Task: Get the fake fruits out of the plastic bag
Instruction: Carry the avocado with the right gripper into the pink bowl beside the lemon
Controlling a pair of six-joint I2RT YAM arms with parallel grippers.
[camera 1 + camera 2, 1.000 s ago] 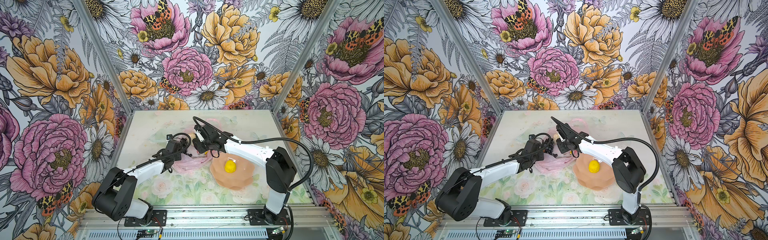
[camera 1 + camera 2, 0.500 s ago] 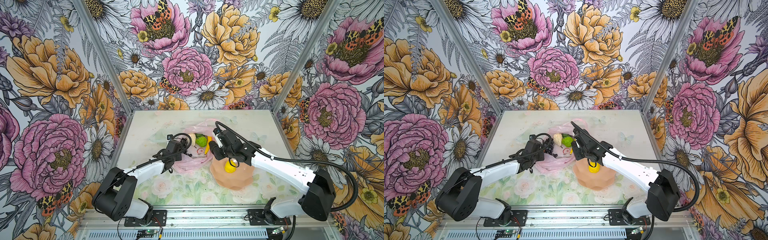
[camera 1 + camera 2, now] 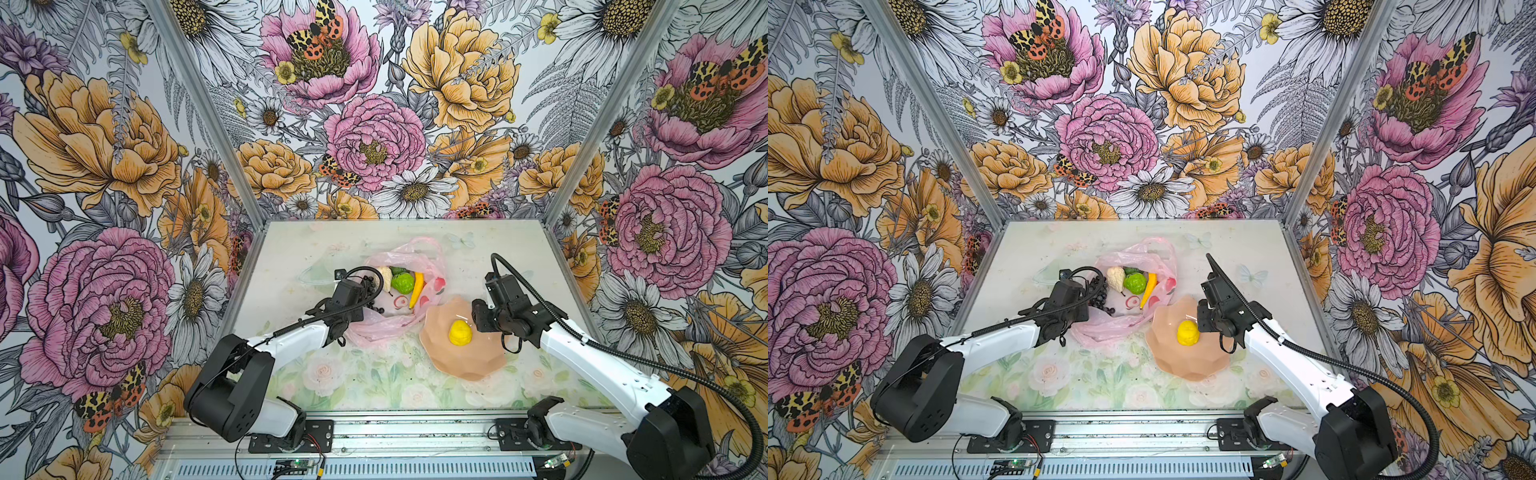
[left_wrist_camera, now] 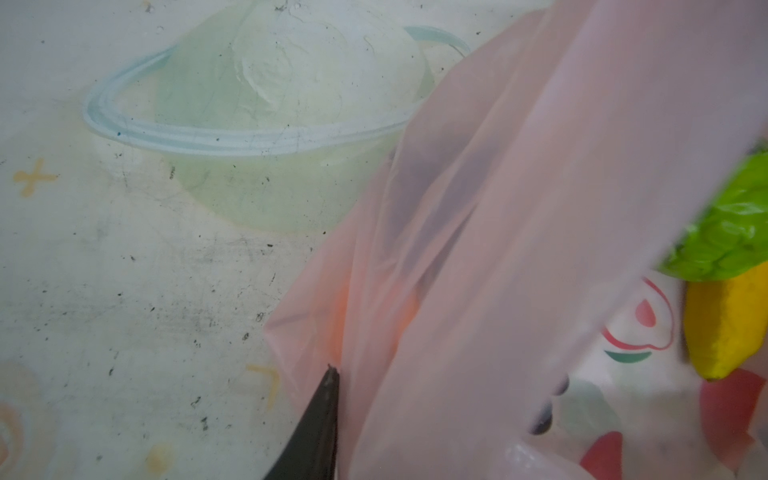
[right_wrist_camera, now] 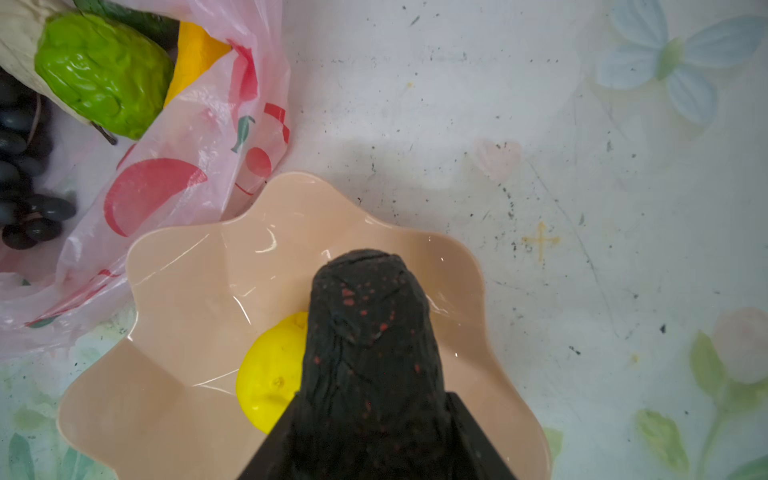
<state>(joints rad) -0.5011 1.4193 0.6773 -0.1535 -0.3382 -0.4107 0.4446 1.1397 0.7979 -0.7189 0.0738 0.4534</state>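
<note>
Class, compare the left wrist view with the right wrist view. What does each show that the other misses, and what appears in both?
Left wrist only: the ringed planet print on the table.
Right wrist only: the peach dish, the lemon lying in it, the dark bumpy fruit gripped in the right tool over the dish, and a butterfly print.
Both: the plastic bag, with the bright green fruit and the banana inside it.
</note>
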